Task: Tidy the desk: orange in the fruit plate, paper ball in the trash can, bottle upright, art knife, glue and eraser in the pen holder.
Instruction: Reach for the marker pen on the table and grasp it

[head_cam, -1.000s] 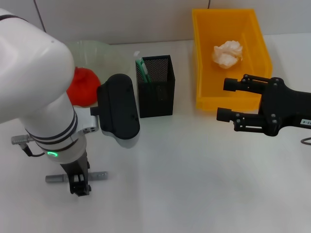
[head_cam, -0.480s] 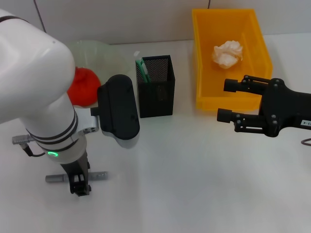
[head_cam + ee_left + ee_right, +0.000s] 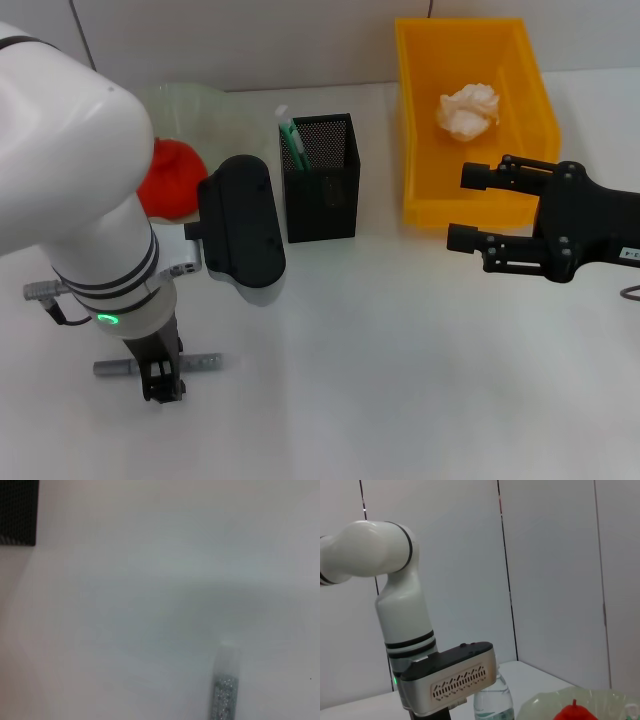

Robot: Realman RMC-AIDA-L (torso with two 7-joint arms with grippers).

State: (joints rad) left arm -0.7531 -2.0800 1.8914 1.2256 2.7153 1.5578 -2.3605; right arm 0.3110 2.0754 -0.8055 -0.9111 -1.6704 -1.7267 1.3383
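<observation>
The slim grey art knife [image 3: 200, 359] lies flat on the white desk at the front left, and its silvery end [image 3: 223, 690] also shows in the left wrist view. My left gripper [image 3: 160, 378] points straight down right over its middle. The orange [image 3: 168, 176] rests in the pale green fruit plate [image 3: 215, 105]. In the yellow trash can [image 3: 525, 90] lies the paper ball [image 3: 468, 108]. A green and white item [image 3: 290, 140] stands in the black mesh pen holder [image 3: 322, 185]. The bottle [image 3: 493, 702] stands upright behind my left arm. My right gripper [image 3: 462, 206] hovers open and empty before the trash can.
My bulky left arm and its black wrist housing [image 3: 240, 230] block the view of the desk's left side. A wall runs along the back edge. White desk surface [image 3: 400, 360] stretches between the two grippers.
My left arm has shifted very slightly; the art knife still lies in the same spot. The right arm has not moved.
</observation>
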